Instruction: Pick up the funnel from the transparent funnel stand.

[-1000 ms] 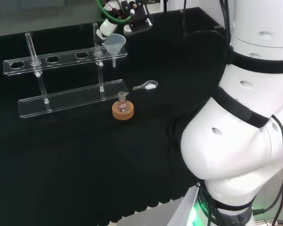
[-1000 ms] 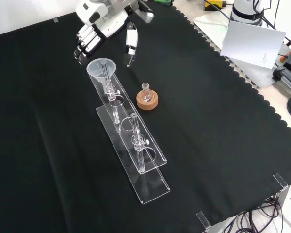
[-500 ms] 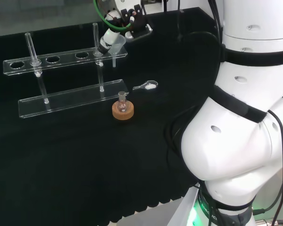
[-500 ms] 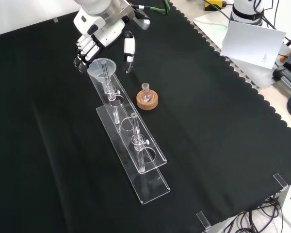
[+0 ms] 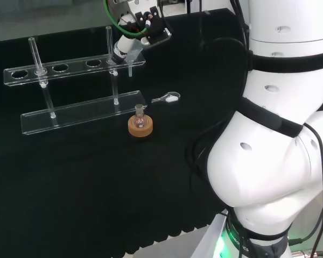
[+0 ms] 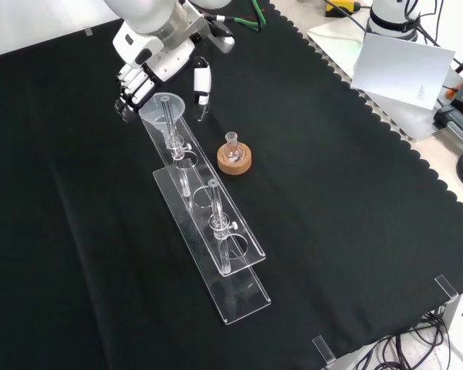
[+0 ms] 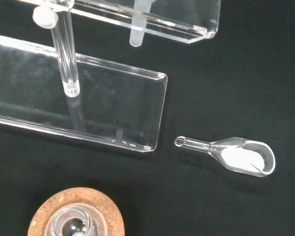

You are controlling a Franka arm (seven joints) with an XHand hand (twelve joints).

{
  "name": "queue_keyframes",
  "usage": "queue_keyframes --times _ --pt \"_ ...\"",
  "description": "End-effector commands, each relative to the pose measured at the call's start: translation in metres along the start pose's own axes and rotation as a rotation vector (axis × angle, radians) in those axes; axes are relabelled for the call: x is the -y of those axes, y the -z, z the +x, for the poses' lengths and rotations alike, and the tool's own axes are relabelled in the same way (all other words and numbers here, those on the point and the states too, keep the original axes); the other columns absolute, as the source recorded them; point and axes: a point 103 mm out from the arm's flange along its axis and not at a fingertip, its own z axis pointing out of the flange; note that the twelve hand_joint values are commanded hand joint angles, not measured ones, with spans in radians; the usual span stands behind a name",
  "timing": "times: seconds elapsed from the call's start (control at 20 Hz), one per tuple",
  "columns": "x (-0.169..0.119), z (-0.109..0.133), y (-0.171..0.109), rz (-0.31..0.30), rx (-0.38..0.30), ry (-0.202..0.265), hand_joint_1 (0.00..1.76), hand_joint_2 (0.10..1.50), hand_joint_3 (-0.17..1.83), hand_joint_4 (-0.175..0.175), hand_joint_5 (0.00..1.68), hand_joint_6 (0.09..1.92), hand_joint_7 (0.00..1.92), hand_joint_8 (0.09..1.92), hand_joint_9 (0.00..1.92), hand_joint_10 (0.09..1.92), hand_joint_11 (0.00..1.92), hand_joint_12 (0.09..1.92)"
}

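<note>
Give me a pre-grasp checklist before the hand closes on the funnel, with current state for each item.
1. Funnel seated in the end hole of the transparent funnel stand, upright: ok.
2. Hand at the funnel: ok; the front view has its fingers just behind the rim and the thumb off to the right.
3. Fingers actually around the funnel: not ok; not curled round it yet.
4. Contact between fingers and the rim: cannot tell; the head view has the hand overlapping the funnel.
5. Lift path: ok, though a stand post rises right beside the funnel.
6. Neighbours clear: ok; the small flask on its cork ring and the glass scoop with white powder lie apart from the stand.
</note>
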Motion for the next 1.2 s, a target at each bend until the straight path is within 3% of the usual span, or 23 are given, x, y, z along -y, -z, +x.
queue_keyframes --times 0.05,0.65,1.2 --pt "-0.003 -0.001 0.001 0.031 0.032 -0.008 0.58 0.78 0.14 -0.029 0.10 0.09 0.00 0.41 0.11 0.92 0.06 1.59" --pt "-0.008 -0.004 0.000 0.054 0.063 -0.031 0.64 0.78 0.16 -0.024 0.14 0.09 0.00 0.55 0.20 0.88 0.07 1.58" --pt "-0.008 0.002 0.000 0.079 0.120 -0.036 0.66 0.75 0.26 -0.025 0.29 0.09 0.04 0.71 0.48 0.71 0.07 1.56"
